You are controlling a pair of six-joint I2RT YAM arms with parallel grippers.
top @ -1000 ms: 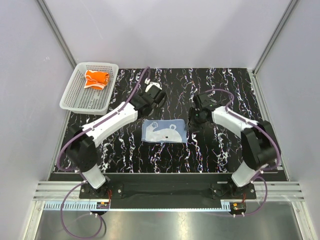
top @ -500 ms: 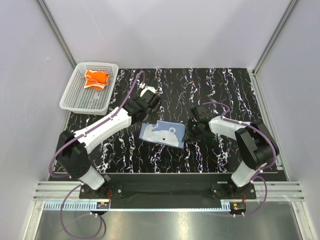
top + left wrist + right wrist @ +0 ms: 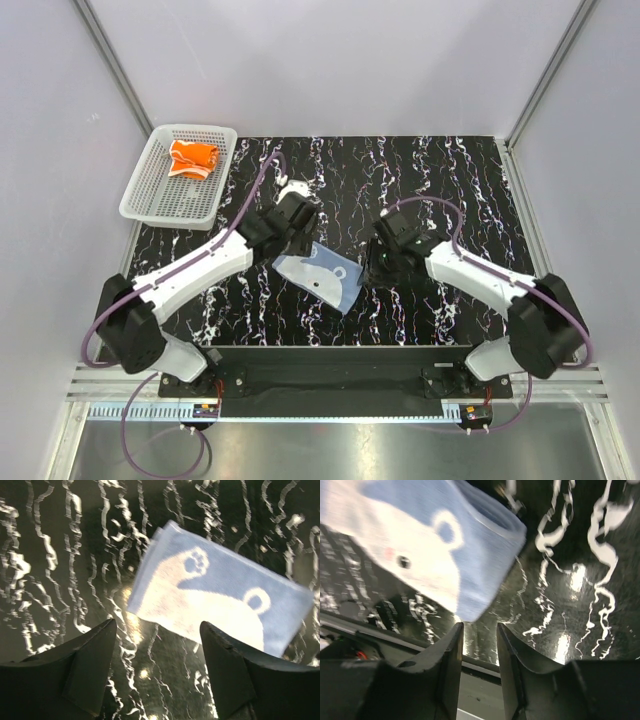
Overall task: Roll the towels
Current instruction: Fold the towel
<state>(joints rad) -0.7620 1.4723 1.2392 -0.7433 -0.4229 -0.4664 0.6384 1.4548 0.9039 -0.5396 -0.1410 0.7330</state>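
Note:
The light blue towel [image 3: 318, 275] with a white cartoon print lies flat and skewed on the black marbled table [image 3: 470, 180], one corner pointing at the near edge. My left gripper [image 3: 297, 233] hovers at its far left corner, open, with only bare table between the fingers [image 3: 157, 626] and the towel [image 3: 220, 602] just beyond. My right gripper [image 3: 371, 268] is at the towel's right side, jaws a narrow gap apart [image 3: 479, 628] and empty, the towel's corner [image 3: 470, 605] just ahead of the tips. The orange towel [image 3: 192, 158] lies bunched in the basket.
A white mesh basket [image 3: 140, 196] stands at the table's far left corner. Grey walls with metal rails close in the sides and back. The black base bar [image 3: 330, 372] of both arms runs along the near edge.
The blue towel has turned and slid towards the near edge, from square to diamond-wise. Both arms have come nearer with it. The right jaws narrowed.

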